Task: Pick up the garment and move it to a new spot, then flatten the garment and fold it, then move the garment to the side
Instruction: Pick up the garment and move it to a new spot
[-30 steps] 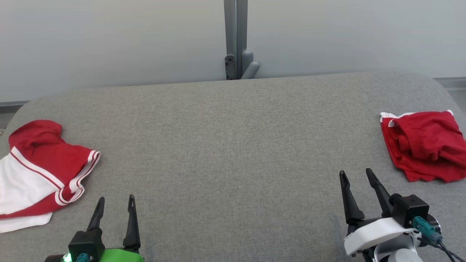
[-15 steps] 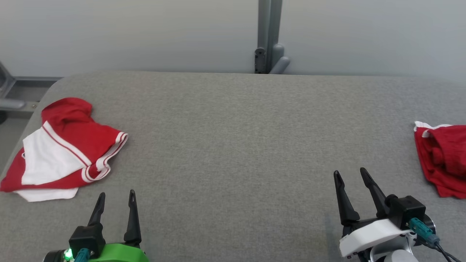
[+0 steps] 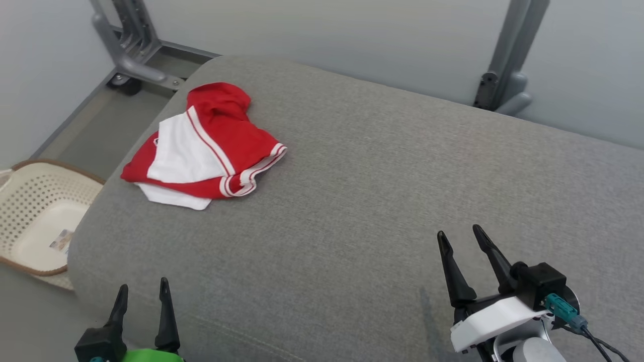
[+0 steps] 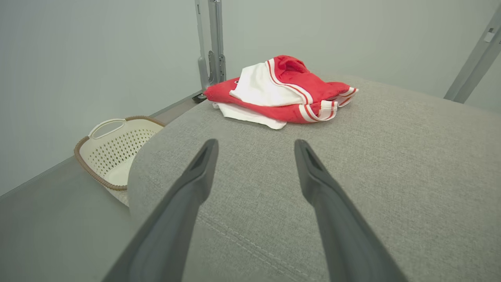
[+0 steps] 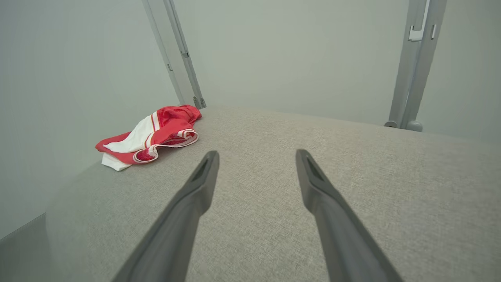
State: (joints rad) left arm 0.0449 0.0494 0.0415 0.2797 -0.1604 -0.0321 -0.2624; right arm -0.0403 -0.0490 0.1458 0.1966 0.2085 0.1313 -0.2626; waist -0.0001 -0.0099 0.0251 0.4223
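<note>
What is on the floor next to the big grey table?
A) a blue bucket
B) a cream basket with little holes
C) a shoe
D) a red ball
B: a cream basket with a brown rim and rows of small holes sits on the floor just off the left end of the grey table.
</note>
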